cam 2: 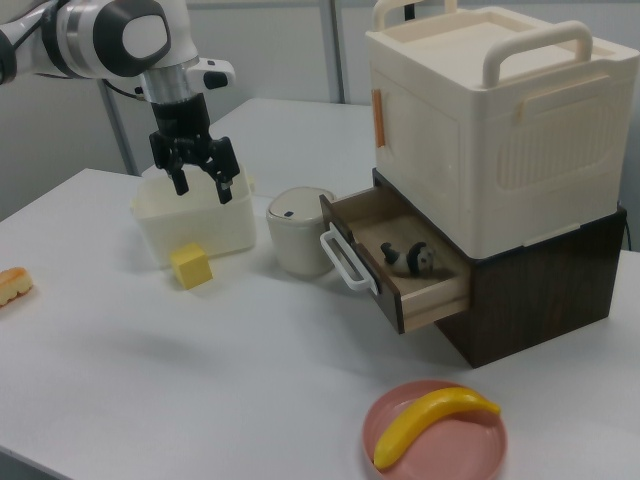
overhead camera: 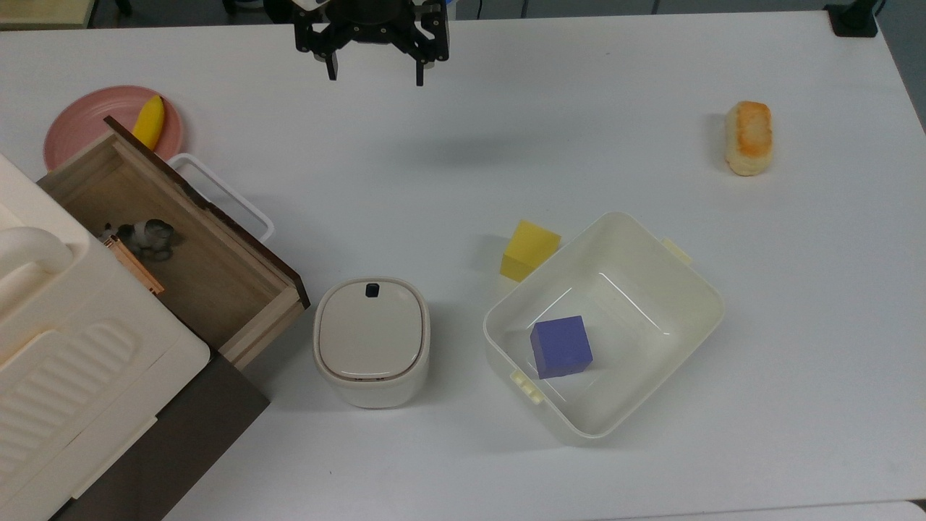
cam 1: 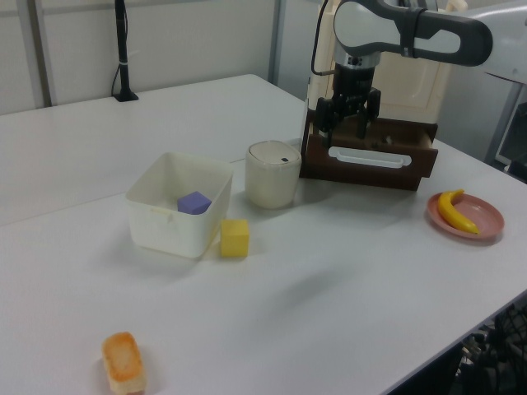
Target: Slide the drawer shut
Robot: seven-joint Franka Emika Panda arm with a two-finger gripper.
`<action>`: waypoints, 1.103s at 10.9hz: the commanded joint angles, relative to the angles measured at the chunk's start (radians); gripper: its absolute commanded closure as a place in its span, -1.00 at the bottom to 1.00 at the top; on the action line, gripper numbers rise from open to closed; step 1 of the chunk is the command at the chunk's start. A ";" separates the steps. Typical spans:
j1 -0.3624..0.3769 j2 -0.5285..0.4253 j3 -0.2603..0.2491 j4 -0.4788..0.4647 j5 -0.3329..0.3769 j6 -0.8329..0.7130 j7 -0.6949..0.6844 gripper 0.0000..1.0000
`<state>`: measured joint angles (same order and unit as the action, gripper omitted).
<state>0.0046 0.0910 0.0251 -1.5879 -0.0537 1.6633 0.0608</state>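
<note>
White arm, black claw.
The arm has rounded glossy white shells with dark grey bands at its joints; its gripper is a black angular open-framed bracket ending in two thin black fingers.

Bright, even light falls from overhead, and the white table shows no harsh glare. Shadows are soft: a faint blurred patch lies on the table below the gripper, and the bin and canister cast pale ones beside themselves.
</note>
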 commanded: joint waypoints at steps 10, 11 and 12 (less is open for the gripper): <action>-0.017 -0.019 -0.001 -0.006 0.020 -0.005 -0.099 1.00; -0.017 -0.017 -0.002 -0.006 0.020 -0.005 -0.098 1.00; -0.017 -0.017 -0.002 -0.006 0.020 -0.007 -0.095 1.00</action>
<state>-0.0129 0.0908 0.0255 -1.5837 -0.0517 1.6633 -0.0043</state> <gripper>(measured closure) 0.841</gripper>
